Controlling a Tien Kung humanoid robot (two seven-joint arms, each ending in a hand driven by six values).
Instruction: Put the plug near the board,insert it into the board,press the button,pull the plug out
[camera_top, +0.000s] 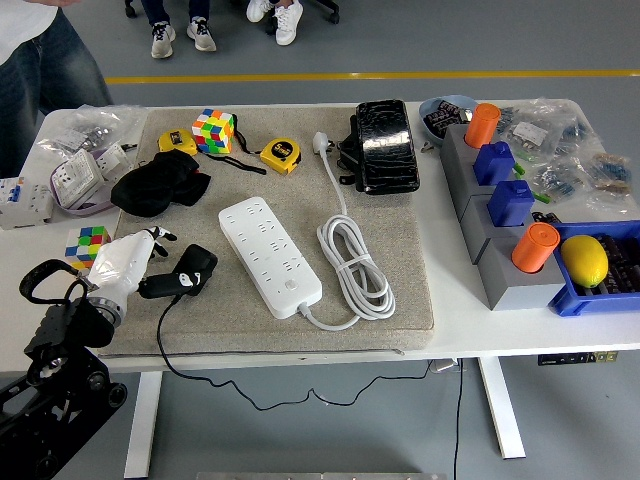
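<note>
Reaching in from the lower left, the robot's left hand (135, 268) lay low over the near left part of the grey mat (400, 300), its white back turned up and its dark fingers (160, 286) stretched toward the black plug (195, 272). The fingertips touched the plug's left end, and whether they truly gripped it could not be told from this high view. The plug sat on the mat just left of the white power strip (270, 256), close to it but not touching, with its thin black cord (210, 385) running off the mat's near edge and hanging below the white table (500, 345).

The power strip lay at a slant across the middle of the mat, its sockets facing up. Its thick white cable (355, 265) was coiled just to its right, and one strand ran back to a white plug (321, 142) near the far edge.

Behind the hand lay a crumpled black cloth (160, 187), and a small colour cube (87, 241) rested on the table left of the mat. At the far edge stood a larger colour cube (213, 130), a yellow tape measure (281, 155) and a shiny black box (383, 146). At the top left, a person in jeans (45, 70) stood by the table's far corner.
</note>
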